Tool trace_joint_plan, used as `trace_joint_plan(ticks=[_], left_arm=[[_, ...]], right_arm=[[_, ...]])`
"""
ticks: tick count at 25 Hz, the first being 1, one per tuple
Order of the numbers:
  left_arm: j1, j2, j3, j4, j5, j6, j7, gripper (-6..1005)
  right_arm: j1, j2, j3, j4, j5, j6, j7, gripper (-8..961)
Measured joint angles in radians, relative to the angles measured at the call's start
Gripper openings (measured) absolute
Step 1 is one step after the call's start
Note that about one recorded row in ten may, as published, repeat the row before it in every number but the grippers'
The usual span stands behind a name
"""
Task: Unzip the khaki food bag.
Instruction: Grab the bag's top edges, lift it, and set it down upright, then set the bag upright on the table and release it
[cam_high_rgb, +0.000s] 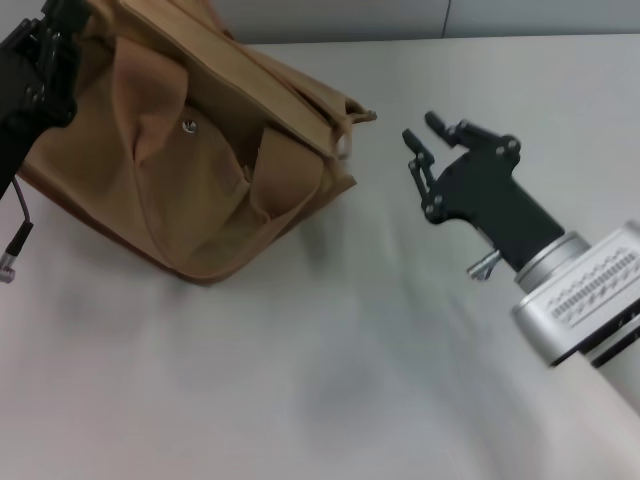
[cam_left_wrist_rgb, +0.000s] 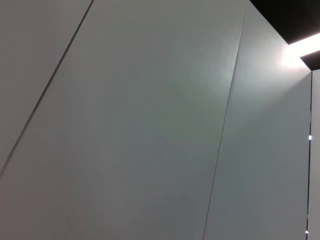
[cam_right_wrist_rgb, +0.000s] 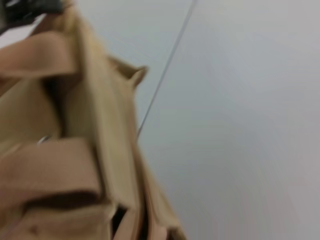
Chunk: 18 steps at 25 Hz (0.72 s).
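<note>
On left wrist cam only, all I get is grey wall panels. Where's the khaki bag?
Observer: Head view shows the khaki food bag held up off the table, with the front pocket and its snap facing up.
Operator: Left gripper?
Observer: The left gripper is at the bag's far left corner, up against the fabric.
Operator: Right one?
Observer: The right gripper is nearly closed, just off the bag's right end and not touching it.
</note>
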Motion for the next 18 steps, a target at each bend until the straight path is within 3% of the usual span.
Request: trace_joint_plan(ticks=[8, 18], left_arm=[[0.010, 0.001, 0.002, 0.000, 0.001, 0.004, 0.000, 53], [0.001, 0.001, 0.050, 0.014, 0.002, 0.048, 0.000, 54]], right_arm=[[0.083, 0.001, -0.003, -0.171, -0.134, 0.025, 0.368, 429], [0.246, 0.002, -0.002, -0.213, -0.171, 0.233, 0.437, 528]])
